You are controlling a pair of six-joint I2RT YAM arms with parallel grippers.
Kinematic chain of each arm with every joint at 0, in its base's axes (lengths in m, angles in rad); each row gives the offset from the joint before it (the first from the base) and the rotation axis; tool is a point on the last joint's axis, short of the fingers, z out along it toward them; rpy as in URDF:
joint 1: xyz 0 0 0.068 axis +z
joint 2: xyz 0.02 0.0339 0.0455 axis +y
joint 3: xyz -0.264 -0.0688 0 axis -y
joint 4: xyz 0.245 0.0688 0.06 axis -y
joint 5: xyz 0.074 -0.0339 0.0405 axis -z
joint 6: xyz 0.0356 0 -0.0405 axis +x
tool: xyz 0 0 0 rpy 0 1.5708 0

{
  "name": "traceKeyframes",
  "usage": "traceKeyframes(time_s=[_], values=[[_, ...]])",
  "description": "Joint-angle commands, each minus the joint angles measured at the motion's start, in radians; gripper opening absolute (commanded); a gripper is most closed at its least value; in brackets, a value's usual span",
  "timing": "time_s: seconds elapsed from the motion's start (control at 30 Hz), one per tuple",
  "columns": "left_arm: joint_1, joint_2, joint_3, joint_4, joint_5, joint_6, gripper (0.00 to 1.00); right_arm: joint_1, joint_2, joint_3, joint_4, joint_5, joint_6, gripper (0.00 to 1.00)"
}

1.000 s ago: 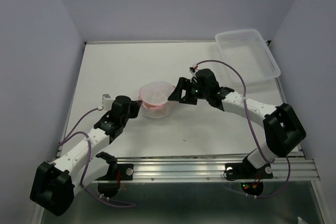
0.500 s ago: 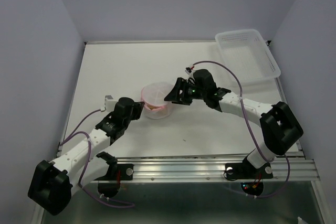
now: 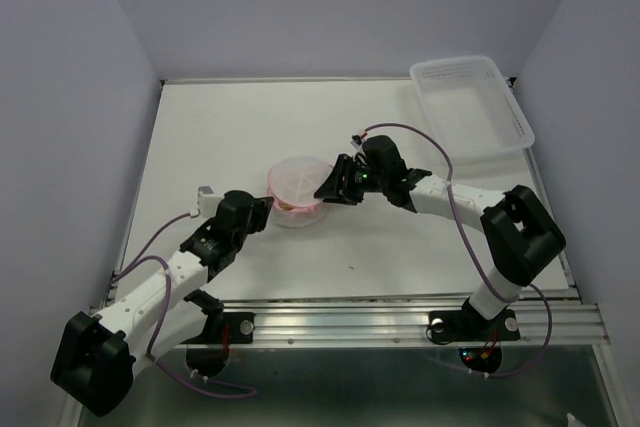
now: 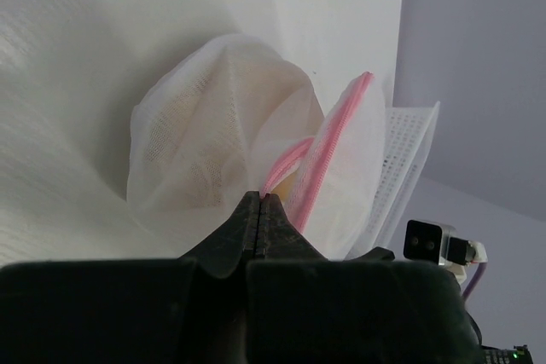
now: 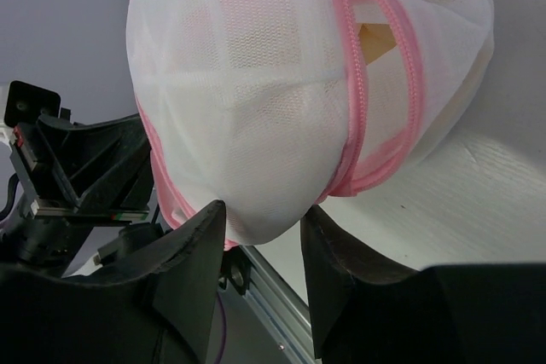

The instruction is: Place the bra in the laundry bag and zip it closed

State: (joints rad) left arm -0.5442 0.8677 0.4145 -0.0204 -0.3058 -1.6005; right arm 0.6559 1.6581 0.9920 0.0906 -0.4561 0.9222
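Now left claw [image 4: 259,199] pinches laundry bag [image 4: 205,125]; right claw [image 5: 264,215] perhaps straddles it.

That laundry bag [image 5: 247,108] is fine white see-through mesh cloth, its zipper [image 5: 354,83] pink. Fingers [image 5: 189,253] are matt black plastic. Worktop [image 3: 220,137] is smooth, matt white.

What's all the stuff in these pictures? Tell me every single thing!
laundry bag: one, white mesh with pink zipper, middle of the table.
bra: one, tan, inside the laundry bag.
plastic basket: one, clear, far right corner.
table: one, white, under everything.
left arm, right arm: two, white and black, reaching from the near edge.
left pincer: one, black, shut on the bag's pink rim.
right pincer: one, black, open around the bag's edge.
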Motion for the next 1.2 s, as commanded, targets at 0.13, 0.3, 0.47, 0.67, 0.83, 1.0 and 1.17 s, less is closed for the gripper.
traceKeyframes(time_s=[0.13,0.3,0.47,0.67,0.83,1.0,1.17], values=[[-0.010,-0.024,-0.022,0.007,-0.030,-0.001,0.00,0.007,0.031,0.077,0.060,0.002,0.029,0.45],[-0.010,-0.027,-0.019,0.010,-0.026,0.020,0.00,0.007,0.060,0.115,0.066,-0.009,0.040,0.46],[-0.010,-0.026,-0.016,0.008,-0.021,0.040,0.00,0.007,0.058,0.128,0.075,0.007,0.032,0.27],[-0.010,-0.035,0.018,-0.003,-0.055,0.094,0.00,0.007,0.016,0.116,0.061,0.069,0.001,0.01],[-0.010,-0.003,0.069,-0.065,-0.116,0.155,0.16,0.007,-0.012,0.123,0.026,0.109,-0.025,0.01],[-0.008,0.048,0.095,-0.131,-0.107,0.194,0.40,0.007,-0.034,0.125,0.026,0.143,-0.026,0.01],[-0.008,0.060,0.157,-0.257,-0.108,0.230,0.71,0.007,-0.054,0.129,0.028,0.172,-0.032,0.01]])
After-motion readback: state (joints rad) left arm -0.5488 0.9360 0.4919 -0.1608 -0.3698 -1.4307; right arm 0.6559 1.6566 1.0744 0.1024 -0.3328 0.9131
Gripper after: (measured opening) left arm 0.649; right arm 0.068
